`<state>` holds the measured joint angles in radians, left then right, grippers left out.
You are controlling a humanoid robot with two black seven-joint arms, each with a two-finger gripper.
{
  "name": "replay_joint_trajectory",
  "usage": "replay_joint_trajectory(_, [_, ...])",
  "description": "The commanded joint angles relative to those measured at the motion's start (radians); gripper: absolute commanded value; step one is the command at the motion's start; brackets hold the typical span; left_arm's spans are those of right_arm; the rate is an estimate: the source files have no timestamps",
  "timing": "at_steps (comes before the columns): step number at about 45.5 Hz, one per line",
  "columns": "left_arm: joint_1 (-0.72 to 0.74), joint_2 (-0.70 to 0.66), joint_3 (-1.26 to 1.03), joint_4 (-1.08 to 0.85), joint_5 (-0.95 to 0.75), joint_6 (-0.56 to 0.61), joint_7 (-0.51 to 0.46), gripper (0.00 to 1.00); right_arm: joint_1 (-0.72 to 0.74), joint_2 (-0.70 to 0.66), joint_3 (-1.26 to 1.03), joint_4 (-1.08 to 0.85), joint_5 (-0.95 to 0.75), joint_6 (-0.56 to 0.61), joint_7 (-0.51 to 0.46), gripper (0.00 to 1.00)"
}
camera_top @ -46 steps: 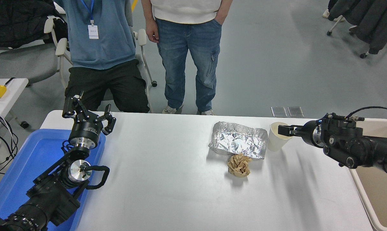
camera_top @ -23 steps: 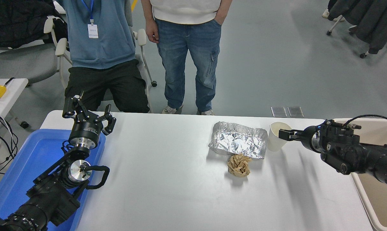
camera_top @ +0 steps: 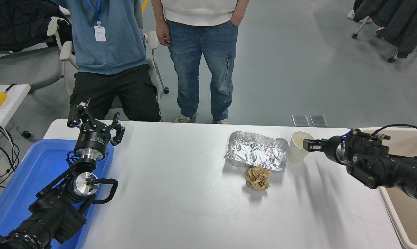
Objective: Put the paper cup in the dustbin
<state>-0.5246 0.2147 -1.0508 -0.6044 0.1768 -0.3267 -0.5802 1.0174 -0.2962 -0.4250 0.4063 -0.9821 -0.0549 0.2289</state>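
The paper cup [camera_top: 297, 149] stands upright on the white table [camera_top: 180, 193], just right of the silver foil tray. My right gripper [camera_top: 308, 145] comes in from the right and its tip is at the cup's right rim, touching or nearly touching it. Seen from above, its opening shows. The cup rests on the table. The beige dustbin [camera_top: 407, 211] stands at the table's right edge, partly under my right arm. My left gripper [camera_top: 95, 121] is parked open at the lower left, over the blue tray.
The silver foil tray [camera_top: 256, 151] lies left of the cup, with a crumpled brown paper ball [camera_top: 257, 177] in front of it. A blue plastic tray [camera_top: 28, 180] is at the left edge. Two people stand at the far side.
My right arm has dropped a little and its gripper has closed most of the way at the cup's right rim. The cup has not moved.
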Motion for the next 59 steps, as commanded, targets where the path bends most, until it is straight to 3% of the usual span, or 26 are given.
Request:
replay_joint_trajectory(1, [0.0, 0.0, 0.0, 0.0, 0.0, 0.0, 0.0, 1.0, 0.004, 0.0, -0.003, -0.001, -0.001, 0.003, 0.03, 0.0])
replay_joint_trajectory(23, [0.0, 0.0, 0.0, 0.0, 0.0, 0.0, 0.0, 1.0, 0.018, -0.001, 0.017, 0.009, 0.006, 0.01, 0.073, 0.0])
replay_joint_trajectory(31, [0.0, 0.0, 0.0, 0.0, 0.001, 0.0, 0.0, 1.0, 0.098, -0.056, 0.018, 0.038, 0.117, 0.024, 0.096, 0.0])
replay_joint_trajectory(39, [0.0, 0.0, 0.0, 0.0, 0.0, 0.0, 0.0, 1.0, 0.22, -0.158, 0.017, 0.141, 0.236, 0.11, 0.096, 0.0])
replay_joint_trajectory(50, [0.0, 0.0, 0.0, 0.0, 0.0, 0.0, 0.0, 1.0, 0.358, -0.265, 0.018, 0.212, 0.249, 0.25, 0.095, 0.0])
replay_joint_trajectory(59, [-0.002, 0.0, 0.0, 0.0, 0.0, 0.0, 0.0, 1.0, 0.513, -0.415, 0.014, 0.376, 0.244, 0.363, 0.095, 0.0])
